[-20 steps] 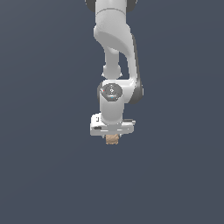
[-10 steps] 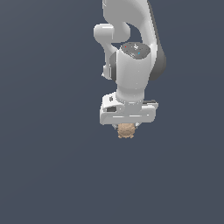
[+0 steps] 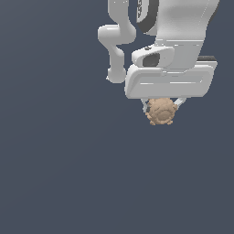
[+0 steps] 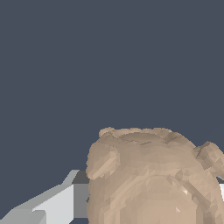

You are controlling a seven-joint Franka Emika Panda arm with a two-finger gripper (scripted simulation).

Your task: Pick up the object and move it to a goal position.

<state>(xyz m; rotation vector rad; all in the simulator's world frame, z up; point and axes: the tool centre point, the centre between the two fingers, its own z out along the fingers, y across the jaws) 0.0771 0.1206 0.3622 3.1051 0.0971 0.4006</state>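
The object (image 3: pixel 161 112) is a small tan-brown lumpy item with scalloped edges. It hangs under the white gripper (image 3: pixel 162 109) in the upper right of the exterior view, held between the two fingers, whose tips are mostly hidden behind it. The gripper is shut on it and holds it up off the dark ground. In the wrist view the object (image 4: pixel 153 175) fills much of the picture, with one grey-white finger (image 4: pixel 57 203) showing beside it.
The white arm (image 3: pixel 119 45) rises above the gripper to the top of the exterior view. A plain dark blue-grey surface (image 3: pixel 68 173) lies all around.
The arm and the held object have moved toward the exterior view's right and much closer to the camera, so they look larger. The grip on the object is unchanged.
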